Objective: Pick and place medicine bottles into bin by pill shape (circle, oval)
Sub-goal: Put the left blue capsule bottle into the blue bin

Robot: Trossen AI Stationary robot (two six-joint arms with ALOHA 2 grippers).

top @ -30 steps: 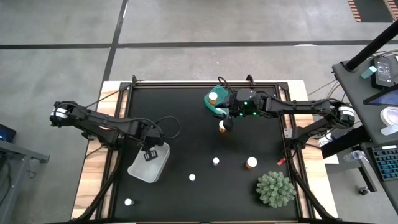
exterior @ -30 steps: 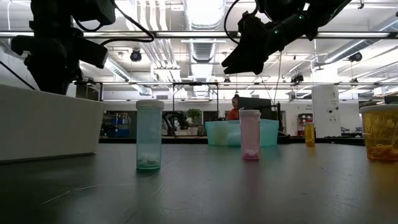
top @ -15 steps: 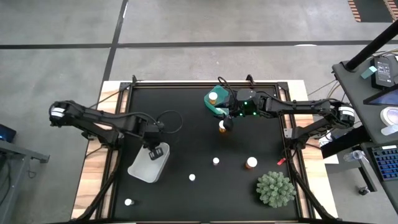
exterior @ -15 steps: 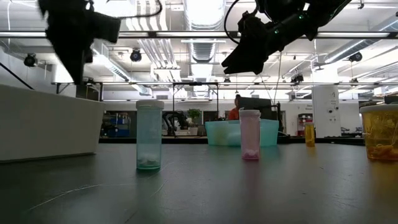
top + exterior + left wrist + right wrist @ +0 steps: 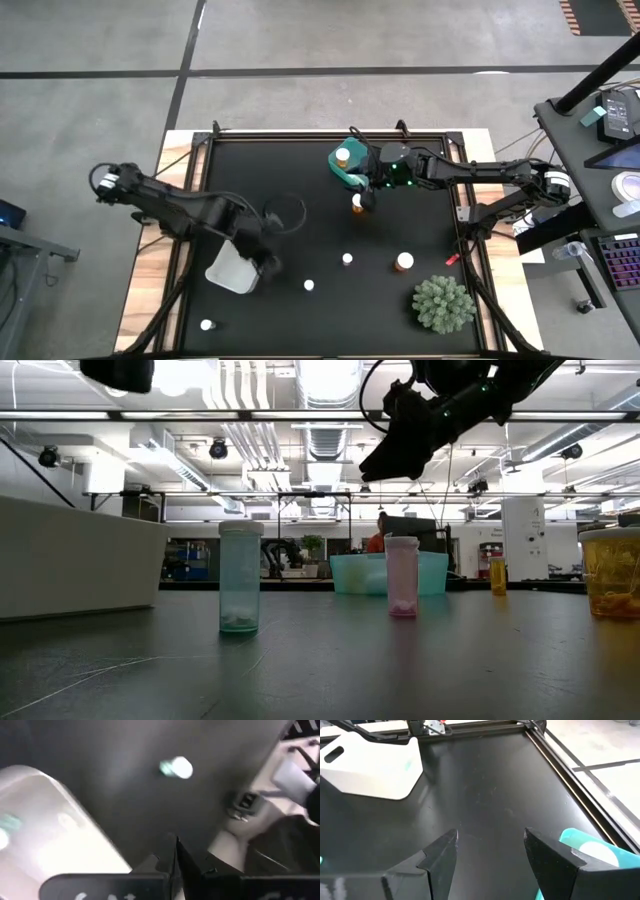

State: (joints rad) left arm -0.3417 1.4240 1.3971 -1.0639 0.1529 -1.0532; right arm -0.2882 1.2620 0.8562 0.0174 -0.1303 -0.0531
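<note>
Bottles light, rigid, smooth-sided: best pinched across the body under the cap.
Scattered upright on desk (image 5: 300, 190): amber bottle (image 5: 357, 203) beneath half-open, empty right end effector (image 5: 366, 197); another in teal bin (image 5: 341, 170). Left end effector (image 5: 266, 263), closed and empty, now swung off white bin (image 5: 229, 272) toward small white bottle (image 5: 309, 285).

the table (image 5: 300, 190) is matte black inside a pale wood frame. one bin (image 5: 236, 268) is white, the other bin (image 5: 346, 168) teal. bottles (image 5: 404, 262) show amber bodies and white caps; in the low view one bottle (image 5: 240, 577) looks pale teal, another (image 5: 402, 577) pink. the plant (image 5: 443, 303) is spiky grey-green.
</note>
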